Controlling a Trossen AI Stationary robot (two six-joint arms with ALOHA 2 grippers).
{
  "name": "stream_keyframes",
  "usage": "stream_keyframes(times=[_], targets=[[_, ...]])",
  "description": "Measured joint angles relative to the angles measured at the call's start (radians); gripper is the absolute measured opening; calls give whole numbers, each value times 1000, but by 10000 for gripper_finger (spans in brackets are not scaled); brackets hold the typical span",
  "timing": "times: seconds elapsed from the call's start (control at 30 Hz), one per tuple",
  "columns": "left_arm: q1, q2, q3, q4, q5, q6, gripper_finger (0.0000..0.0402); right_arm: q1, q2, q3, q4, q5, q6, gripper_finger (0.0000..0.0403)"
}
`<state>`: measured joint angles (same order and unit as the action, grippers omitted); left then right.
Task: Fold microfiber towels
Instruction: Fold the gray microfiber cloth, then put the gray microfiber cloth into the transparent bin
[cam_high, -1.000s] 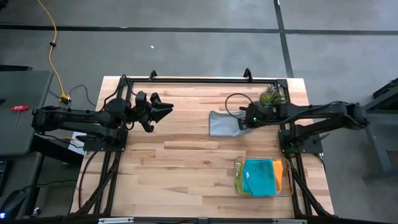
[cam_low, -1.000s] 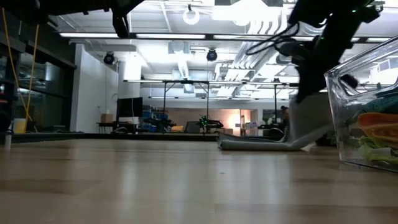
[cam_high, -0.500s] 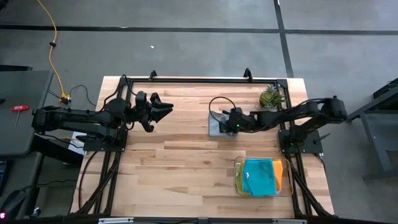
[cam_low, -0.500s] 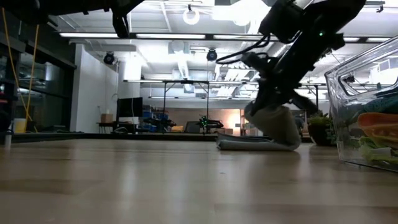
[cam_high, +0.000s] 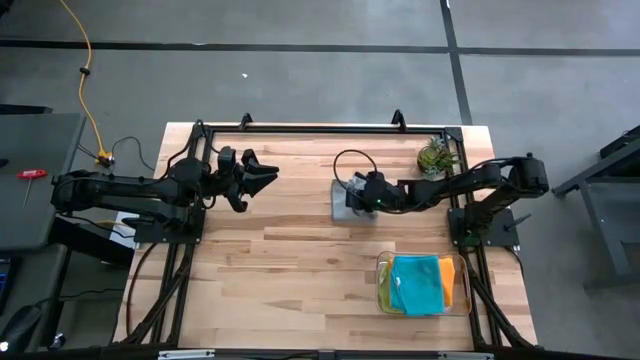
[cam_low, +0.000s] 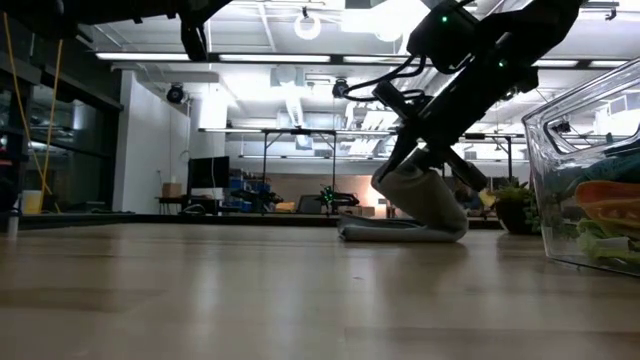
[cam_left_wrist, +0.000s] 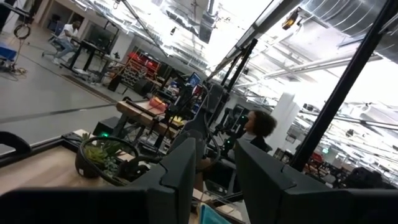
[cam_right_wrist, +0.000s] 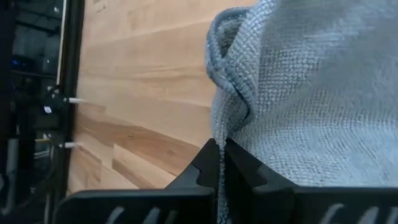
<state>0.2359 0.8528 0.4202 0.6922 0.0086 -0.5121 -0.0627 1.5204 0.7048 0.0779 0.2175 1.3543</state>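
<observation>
The grey microfiber towel (cam_high: 343, 205) lies on the wooden table right of centre, doubled over itself; it also shows in the low view (cam_low: 405, 212). My right gripper (cam_high: 362, 195) is shut on it and reaches in from the table's right. My left gripper (cam_high: 258, 178) hangs open and empty above the table's far left part, its fingers apart in the left wrist view (cam_left_wrist: 214, 180). A teal towel (cam_high: 415, 283) and an orange one (cam_high: 449, 283) lie folded in the clear tray (cam_high: 383, 262). A lime edge shows through the tray wall (cam_low: 600, 240). My right gripper pinches a bunched edge of the grey towel (cam_right_wrist: 217, 134) between its two shut fingers (cam_right_wrist: 211, 168). The fingers slant down from the table's right side. The held part (cam_low: 400, 180) is raised and arches over the lower layer (cam_low: 385, 232), which lies flat on the table.
A small potted plant (cam_high: 436, 156) stands at the far right, just behind my right arm. The clear tray sits at the near right. A black frame rail (cam_high: 320, 128) runs along the far edge. Bare wood (cam_high: 280, 260) spreads across the middle and near left.
My right gripper has gone toward the table's left edge and down, still shut on the grey towel. It has carried the towel's right end over the rest, so the towel is folded over itself and shows narrower from above. The lower layer has stayed on the table.
</observation>
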Motion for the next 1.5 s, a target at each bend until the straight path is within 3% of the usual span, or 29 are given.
stream_keyframes(times=[0.17, 0.27, 0.6, 0.8, 0.9, 1.07, 1.2, 1.5], targets=[[0, 0, 0, 0, -22, 1, 101, 0, 0, 0, 2, -18, 25, 3], [0, 0, 0, 0, -28, 8, 101, 0, 0, 0, 15, -20, 19, 23], [0, 0, 0, 0, -28, 8, 101, -15, 0, 0, 234, -17, 58, 185], [0, 0, 0, 0, -50, 8, 101, -41, -22, 0, 294, -11, -13, 236], [0, 0, 0, 0, -50, 8, 101, -75, -85, 2, 178, -51, -104, 239], [0, 0, 0, -1, -49, -2, 101, -101, -213, 2, -294, -8, -130, 236], [0, 0, 0, -3, -47, -8, 101, -101, -219, 1, -577, 23, -79, 236], [0, 0, 0, -15, -49, -12, 101, -101, -15, 1, -426, -71, -148, 235]])
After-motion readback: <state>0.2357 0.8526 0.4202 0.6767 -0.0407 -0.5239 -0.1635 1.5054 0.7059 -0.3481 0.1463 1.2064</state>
